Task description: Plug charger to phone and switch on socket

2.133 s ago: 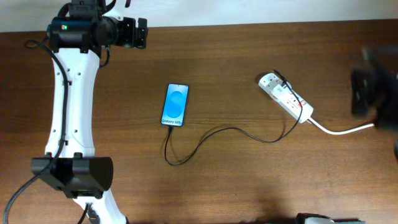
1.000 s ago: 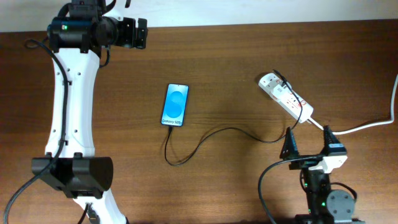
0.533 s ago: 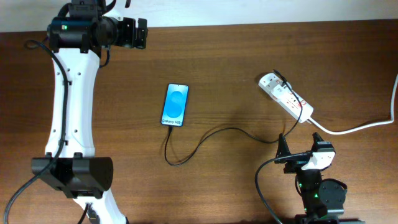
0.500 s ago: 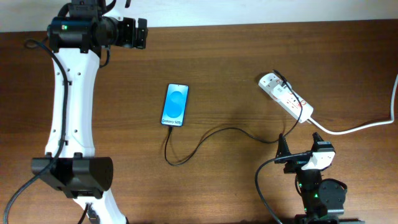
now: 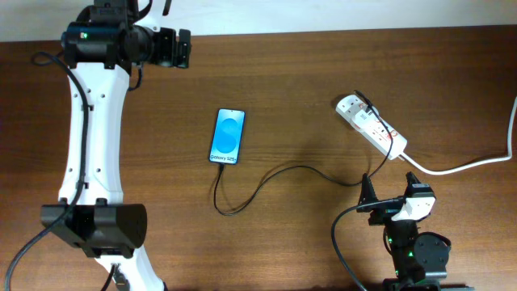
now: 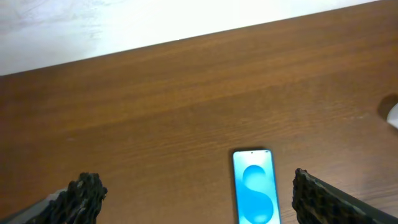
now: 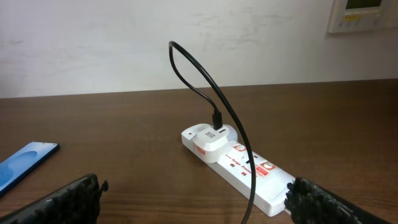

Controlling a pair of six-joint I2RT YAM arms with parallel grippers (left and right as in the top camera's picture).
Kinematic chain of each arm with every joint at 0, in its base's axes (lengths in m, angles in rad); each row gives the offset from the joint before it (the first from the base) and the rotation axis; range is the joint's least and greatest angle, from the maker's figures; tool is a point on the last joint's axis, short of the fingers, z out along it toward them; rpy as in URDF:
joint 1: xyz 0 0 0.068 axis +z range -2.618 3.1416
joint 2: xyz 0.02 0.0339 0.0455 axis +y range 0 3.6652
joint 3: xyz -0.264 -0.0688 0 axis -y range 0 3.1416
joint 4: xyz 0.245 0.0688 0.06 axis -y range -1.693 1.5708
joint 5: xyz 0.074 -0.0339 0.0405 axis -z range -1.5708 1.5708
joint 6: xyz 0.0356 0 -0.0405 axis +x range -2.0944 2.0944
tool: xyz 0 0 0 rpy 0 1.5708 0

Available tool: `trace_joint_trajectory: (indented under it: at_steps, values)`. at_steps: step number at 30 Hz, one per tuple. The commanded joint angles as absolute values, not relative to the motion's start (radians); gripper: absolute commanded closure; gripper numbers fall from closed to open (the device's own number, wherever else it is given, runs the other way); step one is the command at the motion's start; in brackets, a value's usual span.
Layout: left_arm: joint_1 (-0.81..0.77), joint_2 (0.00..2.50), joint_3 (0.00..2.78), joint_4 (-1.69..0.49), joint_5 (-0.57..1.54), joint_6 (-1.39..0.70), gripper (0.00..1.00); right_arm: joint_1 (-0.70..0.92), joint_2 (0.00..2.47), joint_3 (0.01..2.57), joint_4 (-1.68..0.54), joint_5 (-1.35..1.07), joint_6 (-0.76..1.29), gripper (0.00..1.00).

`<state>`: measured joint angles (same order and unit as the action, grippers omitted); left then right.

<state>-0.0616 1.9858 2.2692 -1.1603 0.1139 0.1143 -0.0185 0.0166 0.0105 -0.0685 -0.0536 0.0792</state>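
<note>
Charger (image 5: 300, 167) reaches phone (image 5: 228, 136) bottom edge (other end in socket (image 5: 371, 128)).

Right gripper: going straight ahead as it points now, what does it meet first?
Probably the charger cable hanging just in front of the socket, then the socket itself. The depth between them is unclear.

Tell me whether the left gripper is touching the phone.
Apart. The overhead view shows the left gripper near the far edge of the table, with bare wood plainly separating it from the phone.
</note>
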Motion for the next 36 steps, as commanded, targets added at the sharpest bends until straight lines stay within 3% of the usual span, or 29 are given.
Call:
trace_joint_trajectory:
  at_steps: [1,12,20,27,36]
  values:
    - [-0.062,1.89,2.23,-1.132,0.062,0.134,0.01,-0.012,0.008,0.006,-0.073,-0.067,0.085,0.02]
    - [-0.031,1.17,1.164,-0.363,0.116,0.133,0.01,-0.012,0.008,0.006,-0.073,-0.067,0.085,0.02]
    - [-0.025,0.632,0.47,-0.011,0.078,0.134,0.01,-0.012,0.008,0.006,-0.073,-0.067,0.085,0.02]
    - [-0.015,0.25,0.111,0.074,0.043,0.138,0.01,-0.012,0.008,0.006,-0.073,-0.067,0.085,0.02]
    - [-0.017,0.082,0.008,-0.036,0.036,0.178,0.01,-0.012,0.008,0.006,-0.073,-0.067,0.085,0.02]
